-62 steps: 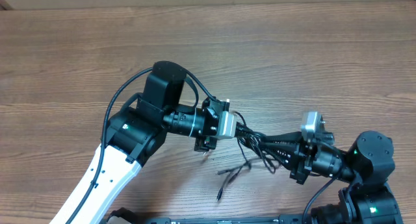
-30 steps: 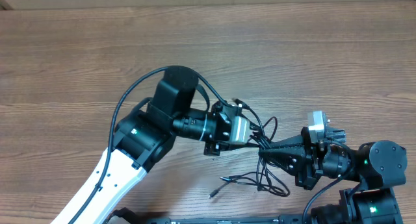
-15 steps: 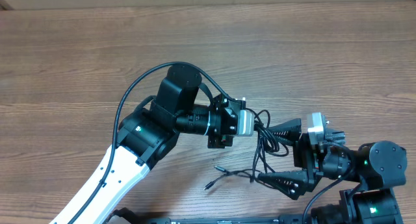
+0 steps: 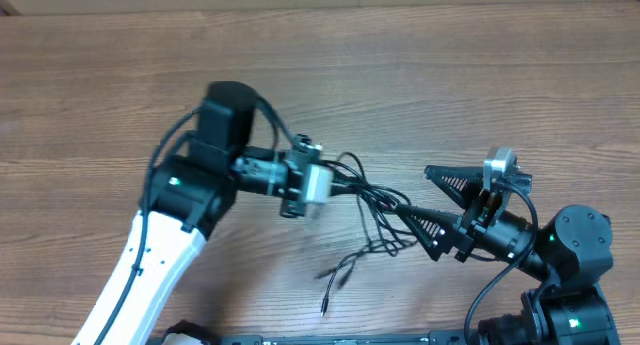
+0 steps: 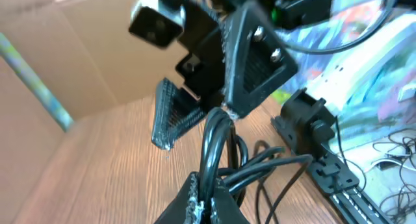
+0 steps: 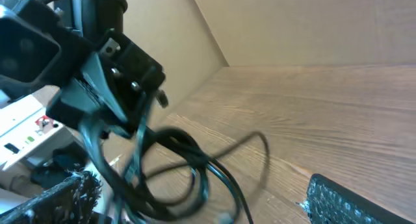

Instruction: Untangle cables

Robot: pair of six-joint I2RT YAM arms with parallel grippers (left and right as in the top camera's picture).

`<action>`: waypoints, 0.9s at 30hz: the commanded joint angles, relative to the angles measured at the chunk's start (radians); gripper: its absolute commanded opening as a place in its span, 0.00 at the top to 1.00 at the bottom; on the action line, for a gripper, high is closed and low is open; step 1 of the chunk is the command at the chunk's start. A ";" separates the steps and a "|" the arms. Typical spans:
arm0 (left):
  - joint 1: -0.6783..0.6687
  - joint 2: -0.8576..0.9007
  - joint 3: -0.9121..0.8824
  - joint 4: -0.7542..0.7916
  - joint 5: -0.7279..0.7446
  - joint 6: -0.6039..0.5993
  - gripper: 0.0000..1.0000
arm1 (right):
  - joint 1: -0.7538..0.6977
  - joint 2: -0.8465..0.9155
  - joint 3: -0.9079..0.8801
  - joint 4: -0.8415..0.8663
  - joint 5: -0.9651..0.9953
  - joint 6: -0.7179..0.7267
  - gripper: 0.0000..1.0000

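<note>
Left arm's bent rightward over the brown wooden table (image 4: 500,75), left gripper (image 4: 338,185) clamped on the thin black tangled cables (image 4: 376,198) mid-table, while the right gripper (image 4: 414,193) is spread wide, pointing left at the bundle.

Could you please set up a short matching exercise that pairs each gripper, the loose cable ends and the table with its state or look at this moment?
Things:
1. left gripper
2. right gripper
3. loose plug ends
4. table

States:
A. jaws spread wide open
B. brown wood grain
C. shut on the cables
D. trailing toward the near edge, held by neither gripper

Pairs: 1-C, 2-A, 3-D, 4-B
</note>
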 commanded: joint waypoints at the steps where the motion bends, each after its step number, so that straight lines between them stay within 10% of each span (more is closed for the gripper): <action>1: 0.040 -0.004 0.010 -0.001 0.278 0.093 0.96 | 0.002 -0.005 0.009 -0.001 -0.018 -0.106 0.00; 11: 0.013 -0.003 0.010 -0.043 0.296 0.097 0.96 | 0.002 -0.005 0.009 0.038 0.067 -0.099 0.00; 19: 0.013 -0.004 0.010 -0.046 -0.054 -0.031 0.96 | 0.002 -0.005 0.009 0.107 0.014 -0.060 0.00; 27: 0.012 -0.004 0.010 -0.046 0.211 0.129 0.96 | 0.002 -0.004 0.009 0.106 0.381 -0.052 0.00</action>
